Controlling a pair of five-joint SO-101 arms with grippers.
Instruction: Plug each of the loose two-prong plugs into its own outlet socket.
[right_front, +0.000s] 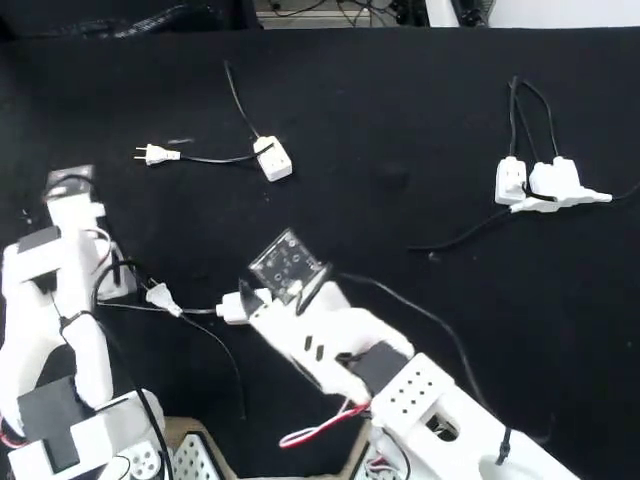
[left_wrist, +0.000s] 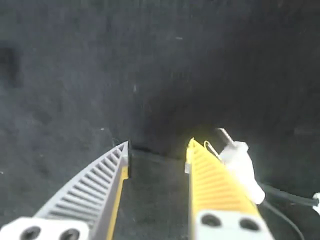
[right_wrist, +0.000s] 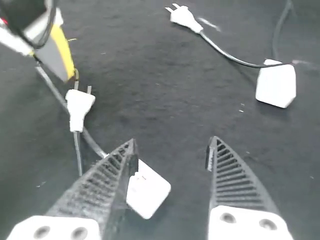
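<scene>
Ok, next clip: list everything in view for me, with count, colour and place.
far plug: one, white, back left, loose.
near plug: one, white, front left, loose.
far socket block: one, white, back centre.
near socket block: one, white, front centre.
plugged cluster: one, white, right side.
cables: several, black, trailing from plugs and blocks.
table: one, black.
left gripper: one, grey and yellow, open beside near plug.
right gripper: one, dark grey, open, one finger over near socket block.

We hold our left arm (right_front: 30, 310) bent at the near left, its left tool (left_wrist: 158, 149) angled down, jaws apart. Our right arm (right_front: 330, 335) lies stretched diagonally, right tool (right_wrist: 172, 147) likewise spread.
</scene>
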